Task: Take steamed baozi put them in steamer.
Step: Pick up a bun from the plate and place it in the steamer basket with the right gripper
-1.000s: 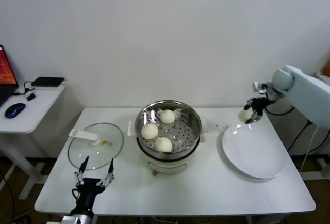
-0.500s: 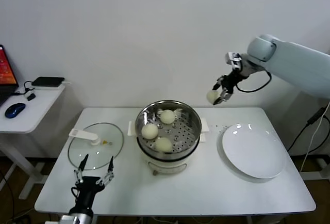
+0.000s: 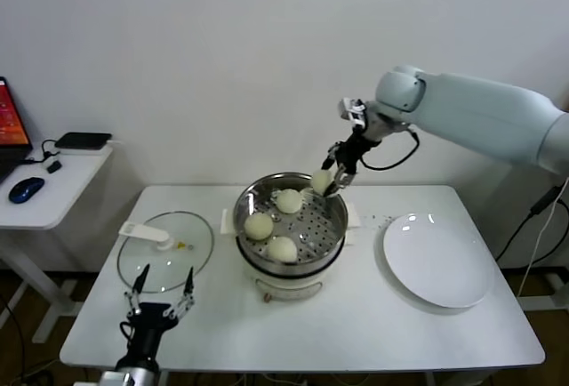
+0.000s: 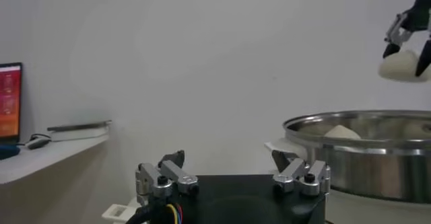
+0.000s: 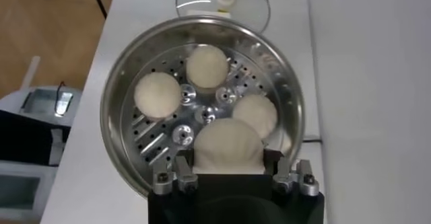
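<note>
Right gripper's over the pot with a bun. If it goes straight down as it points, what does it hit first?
Probably bare perforated tray of the steamer, though a seated baozi lies close beside the line. The right gripper holds its baozi above the rim.

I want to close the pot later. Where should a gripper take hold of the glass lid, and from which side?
Grip the white handle from above, fingers across its narrow width. The glass lid lies flat on the table; its rim offers no hold, and only the handle stands up.
</note>
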Robot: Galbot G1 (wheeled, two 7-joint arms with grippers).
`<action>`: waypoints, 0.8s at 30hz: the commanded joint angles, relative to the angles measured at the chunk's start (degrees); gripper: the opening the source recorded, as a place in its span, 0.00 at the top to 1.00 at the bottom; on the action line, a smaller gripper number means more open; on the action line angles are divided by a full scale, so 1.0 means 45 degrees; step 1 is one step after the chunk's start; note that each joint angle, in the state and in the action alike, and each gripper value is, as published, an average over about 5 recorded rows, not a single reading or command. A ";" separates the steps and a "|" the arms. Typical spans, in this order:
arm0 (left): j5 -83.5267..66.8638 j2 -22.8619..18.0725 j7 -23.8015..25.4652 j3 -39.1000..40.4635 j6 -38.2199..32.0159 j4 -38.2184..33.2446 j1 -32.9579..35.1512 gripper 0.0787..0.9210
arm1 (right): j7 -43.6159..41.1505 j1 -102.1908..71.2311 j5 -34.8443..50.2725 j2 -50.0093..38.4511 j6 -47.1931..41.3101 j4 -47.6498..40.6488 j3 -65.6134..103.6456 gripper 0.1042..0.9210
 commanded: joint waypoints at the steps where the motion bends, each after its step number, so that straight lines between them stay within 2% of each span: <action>1: -0.0051 0.0010 -0.0005 -0.0059 -0.0023 -0.0037 0.0088 0.12 | 0.0475 -0.1008 -0.0070 0.0311 -0.0280 0.0645 -0.0199 0.32; 24: -0.0020 -0.0037 -0.0014 -0.0077 0.0060 0.0116 -0.0097 0.12 | 0.0479 -0.2596 -0.1496 0.0596 -0.0013 -0.0921 0.0342 0.32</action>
